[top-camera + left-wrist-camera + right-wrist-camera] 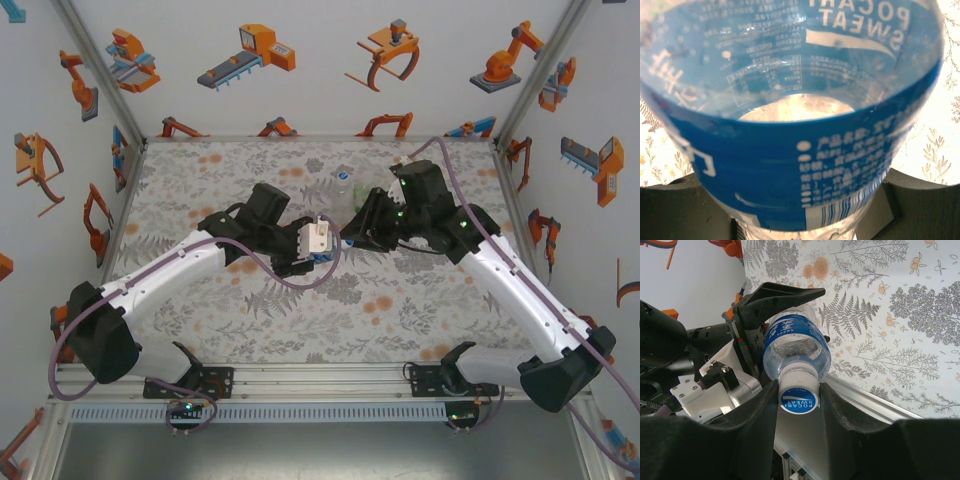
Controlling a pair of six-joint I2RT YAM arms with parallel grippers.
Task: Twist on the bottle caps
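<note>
Lying sideways, blue-label bottle [796,347] is clenched around body by left pincer [328,245]; cap [799,399] on its neck is pinched between fingers of right pincer [799,390], patterned surface [900,315] behind.

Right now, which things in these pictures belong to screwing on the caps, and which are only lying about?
Belong to the job:
blue-label bottle, gripped by the left gripper
its cap, pinched by the right gripper

Only background:
two other bottles, standing behind the grippers
flower-patterned table
robot-picture walls
</note>
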